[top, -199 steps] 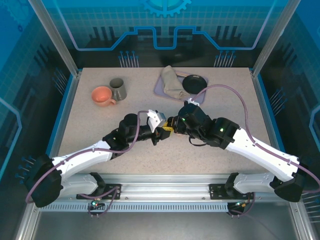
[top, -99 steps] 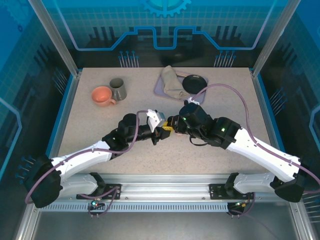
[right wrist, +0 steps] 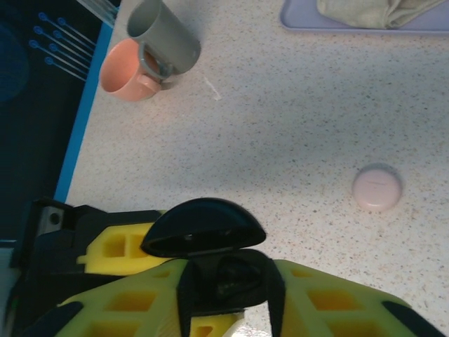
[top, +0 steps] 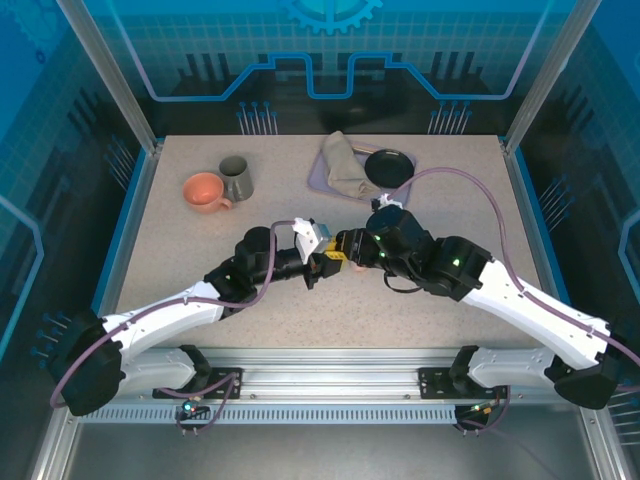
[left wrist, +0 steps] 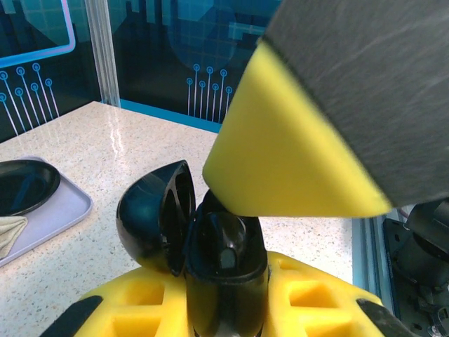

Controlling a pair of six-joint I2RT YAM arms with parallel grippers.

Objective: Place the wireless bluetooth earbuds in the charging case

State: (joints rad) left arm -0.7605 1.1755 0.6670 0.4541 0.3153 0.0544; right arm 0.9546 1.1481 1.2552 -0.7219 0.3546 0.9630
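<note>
Now parting the right gripper (top: 346, 252), empty, above the open charging case (left wrist: 226, 284), probably leaving an earbud (right wrist: 226, 279) inside; clamping the case in the closed left gripper (top: 322, 266).

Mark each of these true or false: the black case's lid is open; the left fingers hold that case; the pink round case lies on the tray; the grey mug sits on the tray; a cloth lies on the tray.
1. The black charging case has its lid open. True.
2. The left fingers hold that case. True.
3. The pink round case lies on the tray. False: it lies on the bare table.
4. The grey mug sits on the tray. False: it is on the table, against the orange cup.
5. A cloth lies on the tray. True.
</note>
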